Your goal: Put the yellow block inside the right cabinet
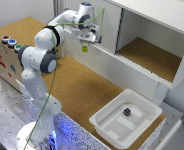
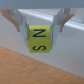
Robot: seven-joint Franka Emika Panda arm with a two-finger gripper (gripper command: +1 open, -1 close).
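Gripper (image 1: 85, 48) pinching yellow block (image 2: 40, 40) — above cork counter, beside right cabinet (image 1: 157, 50) front.

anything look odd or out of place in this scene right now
Nothing stands out. The gripper holds the yellow block above the cork counter, the right cabinet is open, and a small purple cube sits in the white tray.

One camera watches me from high up and well back, looking down across the cork-topped desk (image 1: 87, 90) with my whole arm in frame and the right cabinet (image 1: 152, 55) beyond. The other rides my wrist, very close, staring past my gripper (image 2: 40, 27) at the yellow block (image 2: 40, 39). Both views share my gripper, block and cabinet wall.
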